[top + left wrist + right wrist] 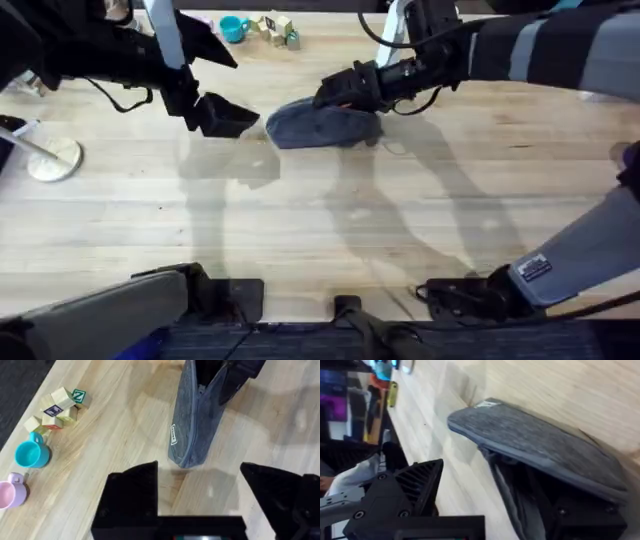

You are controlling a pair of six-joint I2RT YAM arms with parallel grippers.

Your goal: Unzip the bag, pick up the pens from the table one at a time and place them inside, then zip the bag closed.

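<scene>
Overhead view, nearest the arm bases, has the light-wood table (pixel 330 240) running bare across its middle. Farther out, toward the far edge, the bag (pixel 322 125) lies on the wood, a grey-blue fabric pouch. The left wrist view shows a small pale label (pixel 174 436) sewn on its side, the writing too small to read, and its zipper (pixel 201 390) along the top.

Just left of the bag the left hand (pixel 228 117) hangs with its black fingers spread wide apart, holding nothing; in its own wrist view the bag's near end sits just beyond the gap between them, not touched. The right hand (pixel 335 93) reaches in from the right and is down on the bag's top. Its wrist view shows the pouch mouth gaping, with one black finger (pixel 585 510) inside the opening and the other (pixel 415 485) outside, so the fingers stand apart astride the near fabric wall.

Beyond the bag, by the far edge, stand a teal cup (pixel 233 28) and some wooden letter blocks (pixel 276 29); one block shows a green "Z" (pixel 78 396). A pink cup (pixel 11 491) sits beside the teal one.
</scene>
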